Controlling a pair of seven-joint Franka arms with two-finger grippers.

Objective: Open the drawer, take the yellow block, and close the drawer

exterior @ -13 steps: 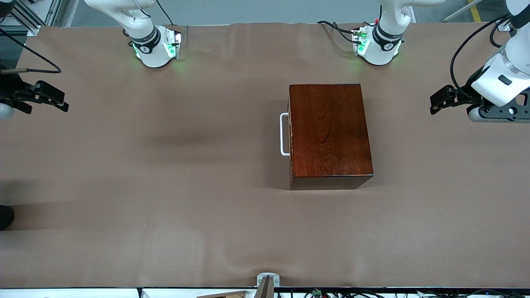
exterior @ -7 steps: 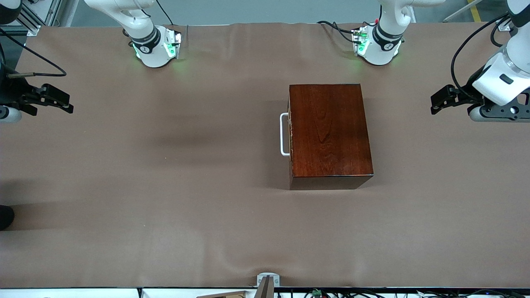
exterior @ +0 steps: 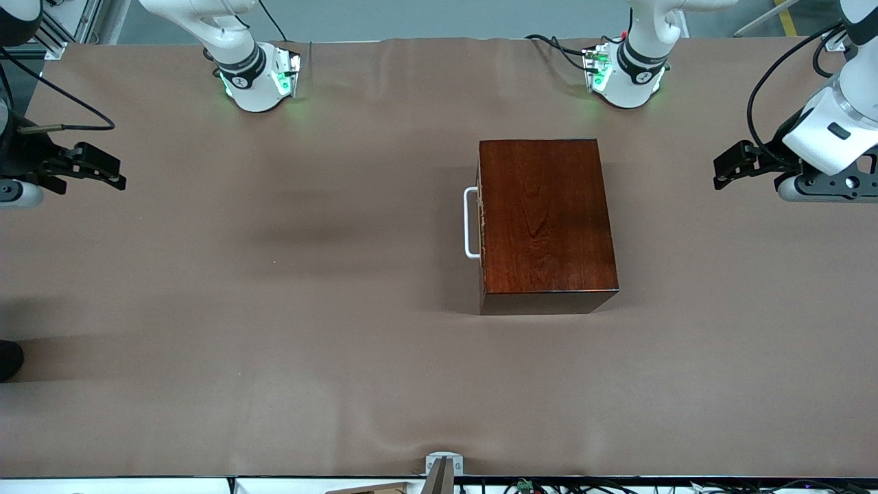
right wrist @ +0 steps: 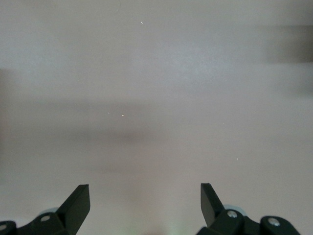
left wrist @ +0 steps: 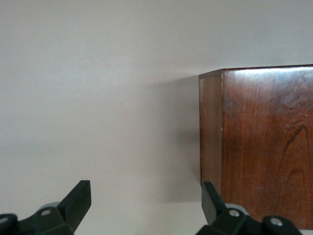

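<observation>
A glossy reddish-brown wooden box [exterior: 547,223] stands on the table, nearer the left arm's end. Its drawer is shut; only the white U-shaped handle [exterior: 470,223] shows, on the side facing the right arm's end. The yellow block is hidden. My right gripper [exterior: 103,171] hovers open over the table's edge at the right arm's end, with bare table between its fingers [right wrist: 145,196]. Over the left arm's end my left gripper [exterior: 730,165] is also open, and a corner of the box [left wrist: 264,142] shows in the left wrist view. Neither gripper holds anything.
A brown cloth [exterior: 309,309] covers the whole table. The two arm bases [exterior: 257,79] [exterior: 624,75] stand along the edge farthest from the front camera. A small metal bracket [exterior: 444,466] sits at the nearest edge.
My right gripper has slid a little inward over the table from the right arm's end. The left arm and the box have not moved.
</observation>
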